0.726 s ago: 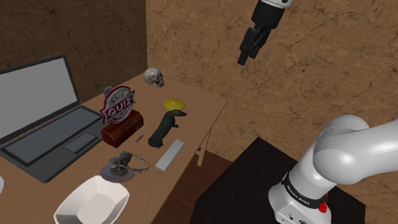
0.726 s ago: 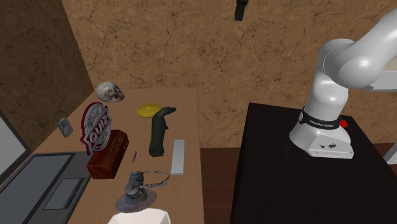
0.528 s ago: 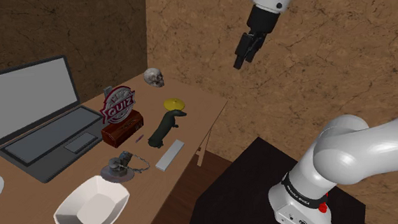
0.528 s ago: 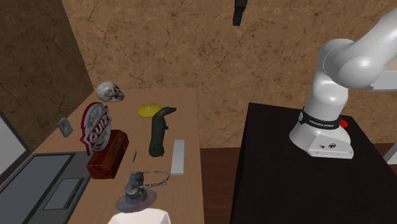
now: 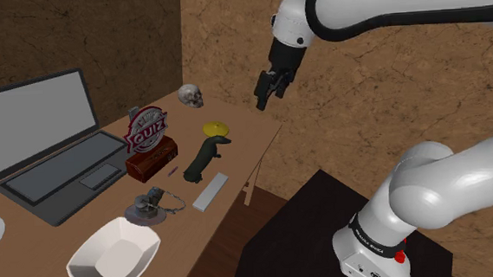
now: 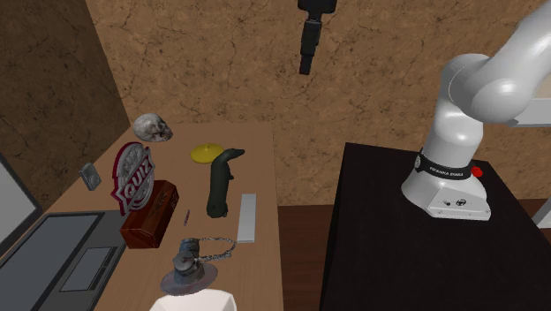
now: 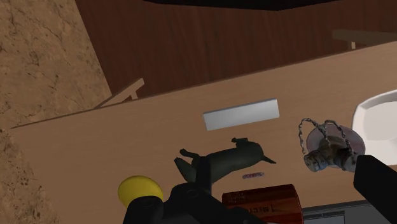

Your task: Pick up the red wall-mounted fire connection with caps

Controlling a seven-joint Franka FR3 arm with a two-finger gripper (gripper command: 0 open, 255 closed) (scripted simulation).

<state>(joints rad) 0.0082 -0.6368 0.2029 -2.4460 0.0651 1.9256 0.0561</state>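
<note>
Fire connection [image 5: 149,204]: drawn grey rather than red, a stubby fitting on a round plate with a loose chain. It sits on the wooden table [image 5: 243,144], toward the near end in the shoulder view.

Nearest neighbours:
- white bowl [image 5: 112,253], just beside it on the near side;
- flat grey bar [image 5: 210,192], near it on the stand side, with the chain trailing toward it;
- dark red-brown box [image 5: 151,161] carrying a "QUIZ" sign [image 5: 149,130], near it on the far side;
- small pink stick [image 5: 173,171] by the box.

Further out: a dark green figure [image 5: 204,157] lies lengthwise beyond the bar, with a yellow disc [image 5: 214,128] at its far end. A grey skull [image 5: 190,95] is by the wall. An open laptop [image 5: 50,152] takes up the shoulder view's left.

Gripper [image 5: 263,95]: hangs high over the table's far end, against the rough brown wall, well apart from the connection. In the wrist view its fingers stand spread with nothing clasped between them. The green figure and the box lie under its line of sight, with the connection beyond them. The black stand [image 6: 388,256] is next to the table.
</note>
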